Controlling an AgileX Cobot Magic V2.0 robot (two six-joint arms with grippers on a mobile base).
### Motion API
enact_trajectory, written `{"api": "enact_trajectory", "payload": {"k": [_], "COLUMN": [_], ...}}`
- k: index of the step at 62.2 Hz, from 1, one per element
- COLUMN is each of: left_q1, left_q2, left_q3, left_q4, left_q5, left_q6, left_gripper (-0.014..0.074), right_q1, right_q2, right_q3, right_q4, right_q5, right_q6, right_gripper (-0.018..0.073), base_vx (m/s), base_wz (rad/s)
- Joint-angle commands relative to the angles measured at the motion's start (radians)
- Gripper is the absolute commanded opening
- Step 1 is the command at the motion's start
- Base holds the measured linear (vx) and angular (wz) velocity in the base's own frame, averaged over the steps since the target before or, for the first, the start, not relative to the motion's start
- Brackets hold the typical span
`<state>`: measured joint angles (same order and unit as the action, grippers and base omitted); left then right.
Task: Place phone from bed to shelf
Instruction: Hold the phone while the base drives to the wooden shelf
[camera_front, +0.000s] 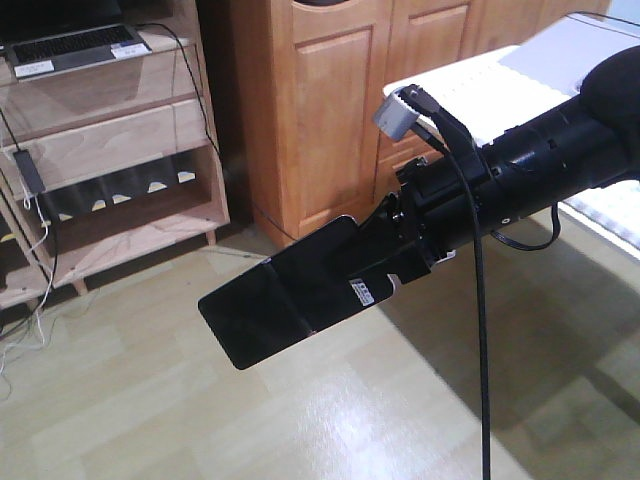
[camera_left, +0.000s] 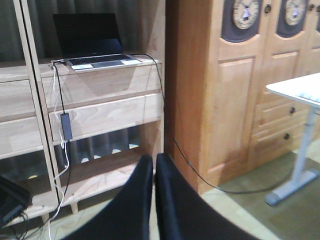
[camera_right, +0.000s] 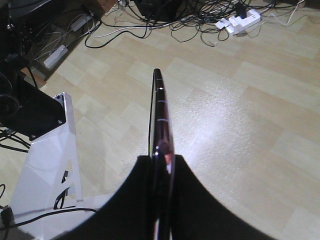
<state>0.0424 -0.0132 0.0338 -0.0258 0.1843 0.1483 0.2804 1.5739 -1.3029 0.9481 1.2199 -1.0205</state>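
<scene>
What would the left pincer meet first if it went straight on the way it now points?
Probably the shelf, around its lower boards. Nothing shows between the left pincer and it, though depth is hard to judge.

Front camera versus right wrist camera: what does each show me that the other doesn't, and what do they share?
Only the front-facing view: the phone seen on its broad black face with its white sticker, the shelf at upper left with the laptop on it, and the wooden wardrobe. Only the right wrist view: the phone edge-on, with a tangle of cables and a white power strip on the ground beyond. Both: the phone clamped in the right gripper, held in the air above the pale wood floor.
</scene>
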Motion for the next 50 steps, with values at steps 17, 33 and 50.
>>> {"api": "enact_trajectory", "payload": {"k": [17, 33, 50], "left_q1": [-0.004, -0.004, -0.004], "left_q2": [-0.013, -0.013, -0.013], "left_q3": [-0.021, -0.021, -0.021], "left_q4": [-0.009, -0.009, -0.009], "left_q5": [-0.072, -0.072, -0.072], "left_q6": [-0.006, -0.006, -0.006], "left_gripper": [0.0001, 0.0001, 0.0001], "right_q1": [-0.003, -0.003, -0.003], "right_q2": [-0.046, -0.046, -0.046], "right_q3": [-0.026, -0.026, -0.026], "right_q4": [0.084, 0.084, 0.084], "right_q5": [0.066, 0.067, 0.067], "right_q6": [-0.004, -0.004, -0.004], "right_gripper": [-0.0002, -0.0002, -0.0002], "base_vx": [0.46, 0.46, 0.46], "base_wz": [0.13, 0.24, 0.39]}}
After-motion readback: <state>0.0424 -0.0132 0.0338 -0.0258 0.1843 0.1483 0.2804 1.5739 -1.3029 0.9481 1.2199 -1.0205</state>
